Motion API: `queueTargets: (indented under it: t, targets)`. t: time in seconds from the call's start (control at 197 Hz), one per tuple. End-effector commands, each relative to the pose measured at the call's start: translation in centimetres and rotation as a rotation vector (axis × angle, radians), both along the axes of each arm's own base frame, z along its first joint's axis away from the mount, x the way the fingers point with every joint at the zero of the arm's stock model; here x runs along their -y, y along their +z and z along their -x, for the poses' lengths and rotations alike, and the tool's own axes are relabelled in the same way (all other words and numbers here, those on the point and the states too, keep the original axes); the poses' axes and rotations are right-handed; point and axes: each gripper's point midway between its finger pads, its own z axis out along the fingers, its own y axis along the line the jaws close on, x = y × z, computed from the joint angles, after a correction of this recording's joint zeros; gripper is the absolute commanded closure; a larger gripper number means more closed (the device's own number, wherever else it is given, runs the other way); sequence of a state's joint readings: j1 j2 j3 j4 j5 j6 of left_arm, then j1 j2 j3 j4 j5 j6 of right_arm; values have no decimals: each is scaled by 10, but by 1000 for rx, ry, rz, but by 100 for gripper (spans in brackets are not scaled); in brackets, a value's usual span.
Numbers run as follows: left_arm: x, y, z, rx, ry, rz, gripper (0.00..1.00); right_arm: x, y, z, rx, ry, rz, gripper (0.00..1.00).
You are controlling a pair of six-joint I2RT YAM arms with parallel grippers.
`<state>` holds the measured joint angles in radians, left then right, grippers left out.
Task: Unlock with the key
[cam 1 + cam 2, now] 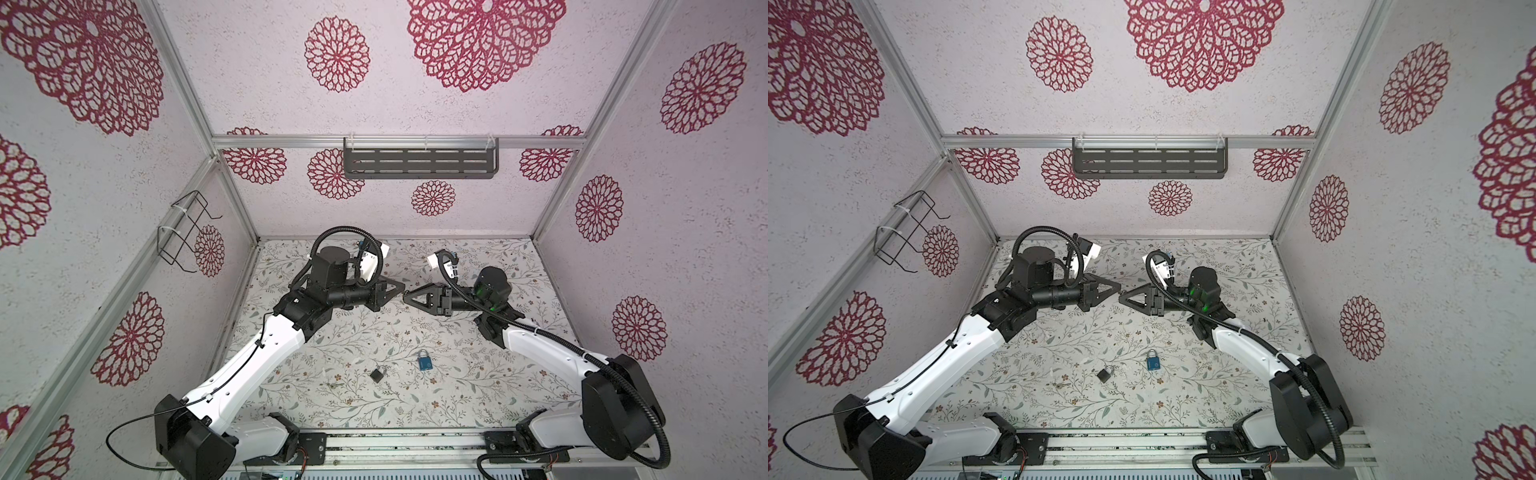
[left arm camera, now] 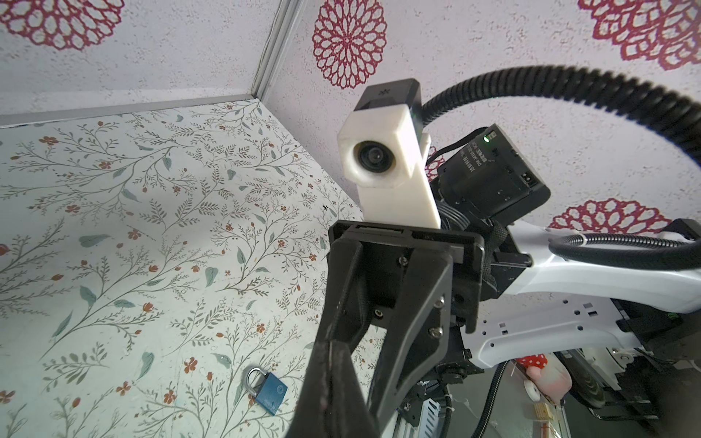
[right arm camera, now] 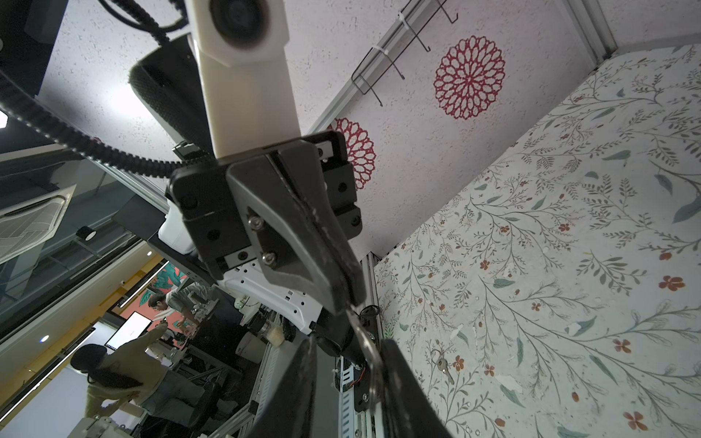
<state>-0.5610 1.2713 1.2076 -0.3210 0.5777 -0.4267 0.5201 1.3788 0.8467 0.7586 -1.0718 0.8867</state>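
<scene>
- Above the middle of the table [image 1: 478, 395], the left gripper [image 1: 403, 287] and right gripper [image 1: 406, 297] meet tip to tip, well clear of the surface.
- The left gripper's jaws are pressed together. They pinch a small metal piece that pokes out past the tip, and I take it for the key [image 3: 365, 341].
- The right gripper's jaws stand partly apart, one finger on each side of the key. I can't tell whether either pad touches it.
- This looks to me like a hand-over. To do it well, the right jaws should seat squarely on the key's flat head, blade pointing outward, before the left lets go. A skewed pinch could let the key twist or drop.
- Below the grippers, toward the arm bases, the blue padlock [image 1: 424, 360] and dark padlock [image 1: 378, 374] lie near each other but apart. The blue one's shackle looks closed.
- A second key [image 3: 444, 365] lies on the table, on the left gripper's side of the dark padlock.
- Beyond both grippers, a slotted shelf [image 1: 419, 174] hangs on the back wall, and nothing shows in it.
- Out past the left gripper, a wire basket [image 1: 179, 210] hangs on the side wall, and nothing shows in it either.
</scene>
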Motion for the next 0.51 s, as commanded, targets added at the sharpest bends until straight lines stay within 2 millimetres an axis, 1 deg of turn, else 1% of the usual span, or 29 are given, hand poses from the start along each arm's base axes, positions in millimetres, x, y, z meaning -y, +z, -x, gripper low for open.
queueTargets:
  t: [0.0, 0.233, 0.41, 0.501]
  targets:
    - [-3, 9, -1, 35, -1, -4, 100, 2, 23, 7, 104, 18, -37, 74]
    - [-3, 11, 1, 38, -12, -1, 100, 4, 23, 6, 122, -1, -16, 84]
    - [-2, 10, 3, 34, -26, -1, 100, 3, 24, 4, 127, -6, -15, 88]
    - [-2, 10, 4, 34, -30, -6, 100, 3, 24, 3, 127, -8, -11, 87]
